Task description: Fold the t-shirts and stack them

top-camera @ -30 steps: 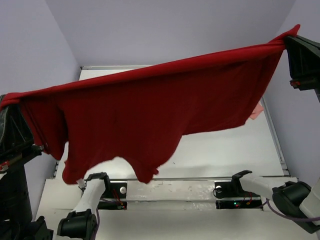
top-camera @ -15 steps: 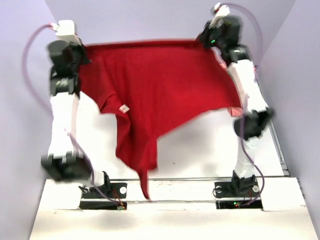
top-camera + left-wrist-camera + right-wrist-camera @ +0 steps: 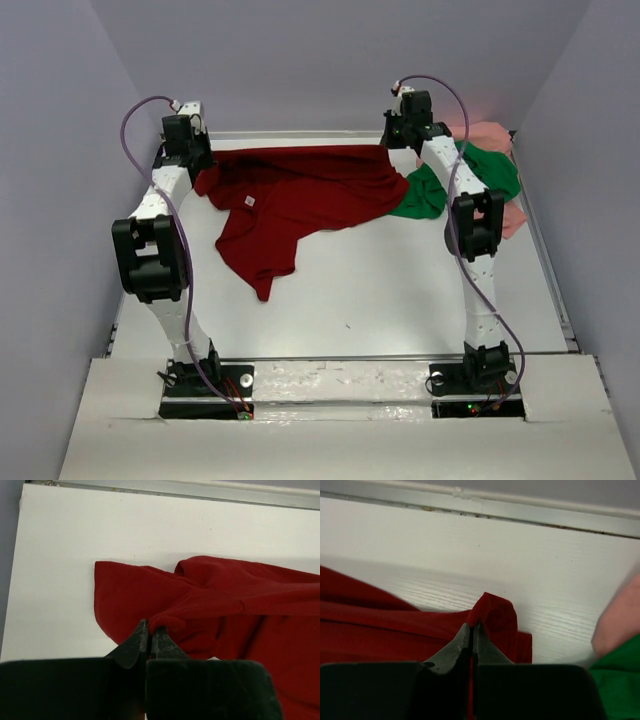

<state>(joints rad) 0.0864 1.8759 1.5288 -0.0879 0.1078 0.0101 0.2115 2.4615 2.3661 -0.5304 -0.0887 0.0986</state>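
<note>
Red t-shirt [image 3: 300,195] is laid along the table's [image 3: 400,290] far edge. Its far corners are pinched by left gripper [image 3: 149,628] and right gripper [image 3: 472,628], clamped on cloth, likely to flatten it for folding. Green t-shirt [image 3: 428,195] and pink t-shirt [image 3: 490,133] are heaped at the table's far-right corner.

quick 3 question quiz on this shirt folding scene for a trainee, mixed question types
1. True or false: the left fingers and the right fingers are both shut on the dark red t-shirt.
2. Which t-shirt lies next to the red one's right edge? A) green t-shirt B) a blue one C) none
3. How many t-shirts are on the table?
Key: 1 true; 2 A; 3 three
</note>
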